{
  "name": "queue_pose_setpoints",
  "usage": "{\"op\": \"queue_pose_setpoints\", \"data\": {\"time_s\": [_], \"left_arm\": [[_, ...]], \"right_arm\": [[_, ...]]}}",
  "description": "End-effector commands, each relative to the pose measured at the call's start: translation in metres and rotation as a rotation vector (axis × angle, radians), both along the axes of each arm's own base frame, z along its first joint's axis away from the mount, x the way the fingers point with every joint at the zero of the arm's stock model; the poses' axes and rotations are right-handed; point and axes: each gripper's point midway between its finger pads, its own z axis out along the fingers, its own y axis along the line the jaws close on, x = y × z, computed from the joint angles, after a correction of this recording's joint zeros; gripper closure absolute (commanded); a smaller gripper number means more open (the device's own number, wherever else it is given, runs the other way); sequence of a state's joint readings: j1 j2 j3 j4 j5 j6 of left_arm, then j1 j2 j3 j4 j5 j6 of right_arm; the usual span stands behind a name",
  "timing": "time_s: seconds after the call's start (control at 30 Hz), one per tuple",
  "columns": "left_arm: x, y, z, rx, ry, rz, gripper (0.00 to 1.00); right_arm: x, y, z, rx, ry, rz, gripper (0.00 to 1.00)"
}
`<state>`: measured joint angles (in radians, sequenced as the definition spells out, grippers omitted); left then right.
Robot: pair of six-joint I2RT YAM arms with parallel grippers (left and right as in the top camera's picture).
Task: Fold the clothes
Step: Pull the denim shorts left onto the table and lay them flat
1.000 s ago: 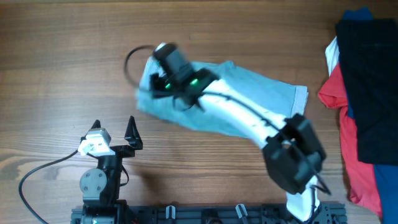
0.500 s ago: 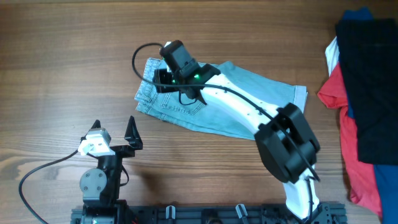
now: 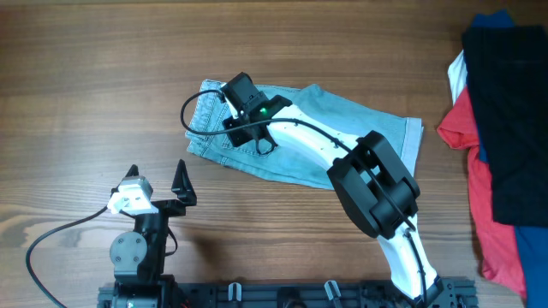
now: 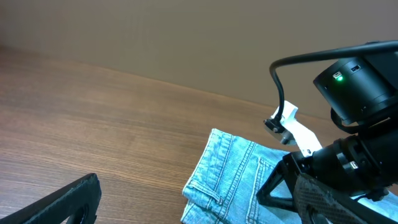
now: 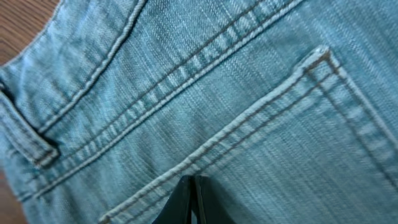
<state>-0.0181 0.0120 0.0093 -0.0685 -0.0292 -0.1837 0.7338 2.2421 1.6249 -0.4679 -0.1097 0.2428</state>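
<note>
The light-blue denim shorts (image 3: pixel 360 128) lie flat in the middle of the table, waistband to the left and hemmed legs to the right. They also show in the left wrist view (image 4: pixel 230 168) and fill the right wrist view (image 5: pixel 249 93). My right gripper (image 3: pixel 233 127) is over the waistband end. Its fingers (image 5: pixel 194 199) are shut together, tips resting on the denim beside a back pocket seam, with no cloth visible between them. It also shows in the left wrist view (image 4: pixel 273 190). My left gripper (image 3: pixel 157 175) is open and empty, near the front edge, clear of the shorts (image 4: pixel 193 208).
A pile of other clothes lies at the right edge, with a black garment (image 3: pixel 514 111) over a red shirt (image 3: pixel 497 231). The right arm's cable (image 3: pixel 187 115) loops over the left end of the shorts. The right arm crosses the shorts diagonally.
The right gripper has come down and shifted slightly right. The waistband end of the shorts, blurred and raised a second ago, now lies flat. The left arm has not moved.
</note>
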Motion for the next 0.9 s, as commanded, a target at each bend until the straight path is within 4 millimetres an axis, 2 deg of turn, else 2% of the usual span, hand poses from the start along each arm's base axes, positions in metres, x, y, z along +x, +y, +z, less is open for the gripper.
{"op": "queue_pose_setpoints", "data": {"time_s": [0.0,0.03,0.13,0.33,0.4,0.43,0.47,0.53,0.57,0.6,0.63,0.7,0.73,0.77,0.8,0.87], "left_arm": [[0.000,0.000,0.000,0.020,-0.005,0.001,0.00],[0.000,0.000,0.000,0.020,-0.004,0.001,0.00],[0.000,0.000,0.000,0.020,-0.004,0.001,0.00],[0.000,0.000,0.000,0.020,-0.005,0.001,0.00],[0.000,0.000,0.000,0.020,-0.005,0.001,0.00],[0.000,0.000,0.000,0.020,-0.005,0.001,0.00],[0.000,0.000,0.000,0.020,-0.005,0.001,0.00],[0.000,0.000,0.000,0.020,-0.005,0.001,0.00],[0.000,0.000,0.000,0.020,-0.005,0.001,0.00],[0.000,0.000,0.000,0.020,-0.005,0.001,0.00],[0.000,0.000,0.000,0.020,-0.005,0.001,0.00],[0.000,0.000,0.000,0.020,-0.005,0.001,0.00],[0.000,0.000,0.000,0.020,-0.005,0.001,0.00],[0.000,0.000,0.000,0.020,-0.005,0.001,0.00],[0.000,0.000,0.000,0.020,-0.005,0.001,0.00],[0.000,0.000,0.000,0.020,-0.005,0.001,0.00]], "right_arm": [[-0.036,0.023,-0.025,0.113,0.221,0.017,0.96],[-0.046,0.026,-0.034,0.119,0.277,0.006,0.95],[-0.094,0.044,-0.060,0.159,0.493,0.026,0.96],[-0.135,0.057,-0.058,0.098,0.573,-0.008,0.96],[-0.133,0.055,-0.046,0.091,0.560,-0.034,0.96],[-0.122,0.052,-0.030,0.083,0.488,-0.053,0.96],[-0.102,0.043,-0.005,0.062,0.367,-0.093,0.96],[-0.082,0.031,0.030,0.052,0.246,-0.132,0.83],[-0.068,0.018,0.062,0.054,0.158,-0.140,0.37],[-0.057,-0.002,0.093,0.049,0.095,-0.177,0.18],[-0.049,-0.022,0.116,0.046,0.062,-0.219,0.10],[-0.040,-0.064,0.159,0.059,0.020,-0.257,0.06],[-0.038,-0.091,0.174,0.035,0.005,-0.261,0.06],[-0.039,-0.124,0.183,-0.009,0.010,-0.274,0.04],[-0.042,-0.158,0.183,-0.063,0.045,-0.304,0.03],[-0.048,-0.212,0.171,-0.160,0.138,-0.349,0.02]]}}
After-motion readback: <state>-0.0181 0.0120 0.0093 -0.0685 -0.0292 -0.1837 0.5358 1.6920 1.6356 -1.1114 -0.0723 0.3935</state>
